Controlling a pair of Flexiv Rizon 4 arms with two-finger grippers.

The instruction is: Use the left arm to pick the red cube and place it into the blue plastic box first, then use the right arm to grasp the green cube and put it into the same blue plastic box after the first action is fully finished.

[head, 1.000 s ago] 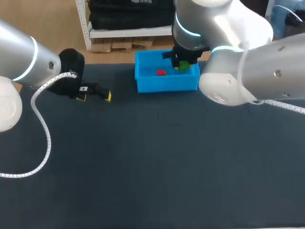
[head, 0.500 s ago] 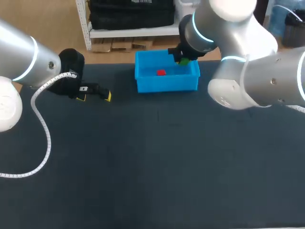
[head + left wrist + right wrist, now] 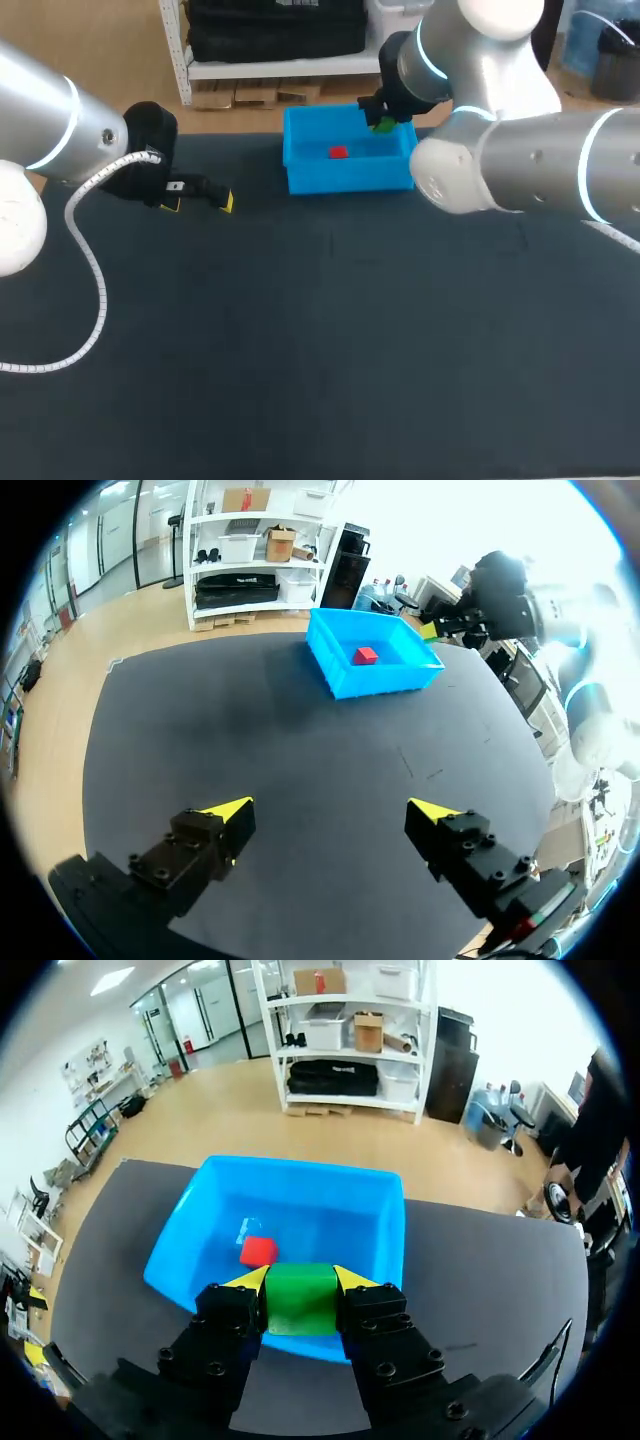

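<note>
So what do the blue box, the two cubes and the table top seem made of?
Blue box: likely moulded plastic, smooth with slight sheen, thin walls. Red cube and green cube: evenly coloured, matte, crisp edges; plastic, painted wood or foam, cannot tell which. Table: dark matte covering, perhaps a mat or fabric, no glare.

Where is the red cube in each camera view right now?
Head view: the red cube lies inside the blue plastic box, near its middle.
Left wrist view: inside the box, far ahead of the left gripper.
Right wrist view: on the box floor, just beyond the green cube held in the right gripper.
Shared landmark: the blue plastic box, visible in all three.
</note>
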